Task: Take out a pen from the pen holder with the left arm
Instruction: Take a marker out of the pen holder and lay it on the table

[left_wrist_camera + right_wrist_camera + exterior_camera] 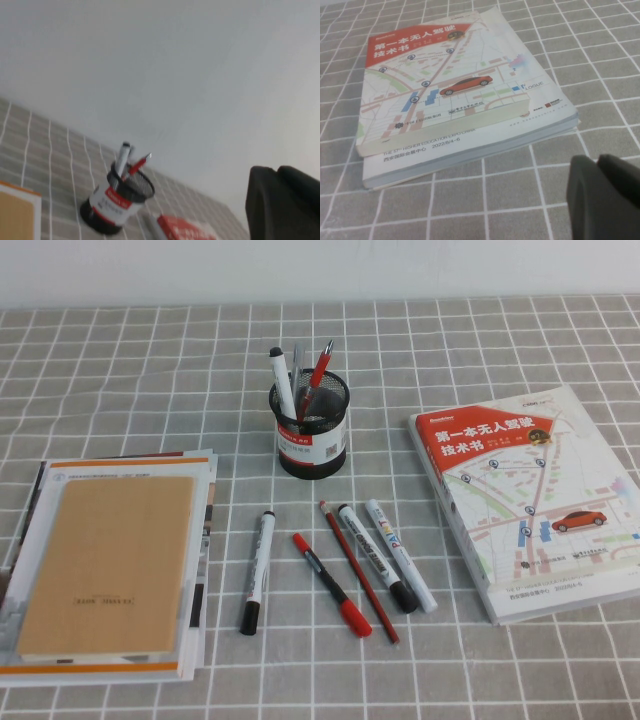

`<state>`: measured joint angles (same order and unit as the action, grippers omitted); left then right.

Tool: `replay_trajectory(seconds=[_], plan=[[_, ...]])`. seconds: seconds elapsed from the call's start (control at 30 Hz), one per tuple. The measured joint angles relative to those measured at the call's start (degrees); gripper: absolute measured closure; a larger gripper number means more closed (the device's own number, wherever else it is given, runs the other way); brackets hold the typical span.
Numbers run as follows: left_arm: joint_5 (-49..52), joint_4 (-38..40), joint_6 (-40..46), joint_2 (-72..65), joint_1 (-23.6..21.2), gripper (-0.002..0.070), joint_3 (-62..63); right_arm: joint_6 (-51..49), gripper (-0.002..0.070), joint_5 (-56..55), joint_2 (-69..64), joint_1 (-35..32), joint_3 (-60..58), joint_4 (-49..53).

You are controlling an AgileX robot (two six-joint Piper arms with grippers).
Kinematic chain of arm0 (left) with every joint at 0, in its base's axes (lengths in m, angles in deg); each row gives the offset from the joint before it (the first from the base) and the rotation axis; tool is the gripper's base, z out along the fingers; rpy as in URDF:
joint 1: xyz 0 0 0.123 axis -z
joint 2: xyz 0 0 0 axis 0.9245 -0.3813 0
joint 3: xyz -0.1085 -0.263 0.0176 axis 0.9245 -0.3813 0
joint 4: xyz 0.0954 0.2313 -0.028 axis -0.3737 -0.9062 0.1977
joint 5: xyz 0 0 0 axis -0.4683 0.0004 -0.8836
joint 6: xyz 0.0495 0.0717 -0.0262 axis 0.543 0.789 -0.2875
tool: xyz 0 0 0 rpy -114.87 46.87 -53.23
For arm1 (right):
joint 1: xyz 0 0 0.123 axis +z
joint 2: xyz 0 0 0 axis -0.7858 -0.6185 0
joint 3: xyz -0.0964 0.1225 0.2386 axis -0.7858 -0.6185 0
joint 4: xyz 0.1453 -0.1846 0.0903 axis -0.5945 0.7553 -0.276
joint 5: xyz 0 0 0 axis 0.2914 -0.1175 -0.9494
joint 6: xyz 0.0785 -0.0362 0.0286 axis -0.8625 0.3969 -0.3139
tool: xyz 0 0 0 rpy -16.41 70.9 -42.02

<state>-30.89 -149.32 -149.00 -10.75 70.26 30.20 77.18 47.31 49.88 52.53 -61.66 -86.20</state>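
Note:
A black mesh pen holder (310, 430) with a red and white label stands at the middle of the checked tablecloth. In it lean a white marker with a black cap (281, 380), a grey pen (296, 365) and a red pen (318, 375). Neither arm shows in the high view. The left wrist view looks at the pen holder (112, 202) from a distance. My left gripper (276, 171) is shut and empty, well away from the holder. My right gripper (596, 159) hangs shut and empty over bare cloth near the map-cover book (455, 95).
Several pens lie in front of the holder: a black-capped marker (256, 572), a red pen (332, 585), a red pencil (358, 570) and two more markers (390, 556). The map-cover book (530, 500) lies at the right. A stack of books (110, 565) lies at the left.

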Motion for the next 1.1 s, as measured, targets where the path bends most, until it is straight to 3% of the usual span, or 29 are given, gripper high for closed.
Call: replay_trajectory(seconds=[0.1, 0.27, 0.5, 1.0, 1.1], plan=[[-5.18, -11.59, -9.79, -9.05, 0.0, 0.068, 5.27, 0.0, 0.0689, 0.0, 0.0, 0.0, 0.0, 0.0], [-9.69, -16.37, -6.9, -24.8, 0.0, 0.068, 12.08, 0.0, 0.0689, 0.0, 0.0, 0.0, 0.0, 0.0], [-8.96, -17.13, 6.38, -33.51, 0.0, 0.068, 18.56, 0.0, 0.0689, 0.0, 0.0, 0.0, 0.0, 0.0], [-4.58, -16.9, 8.56, -33.86, 0.0, 0.068, 19.44, 0.0, 0.0689, 0.0, 0.0, 0.0, 0.0, 0.0], [-4.14, -10.88, 14.73, -33.86, 0.0, 0.068, 19.44, 0.0, 0.0689, 0.0, 0.0, 0.0, 0.0, 0.0]])
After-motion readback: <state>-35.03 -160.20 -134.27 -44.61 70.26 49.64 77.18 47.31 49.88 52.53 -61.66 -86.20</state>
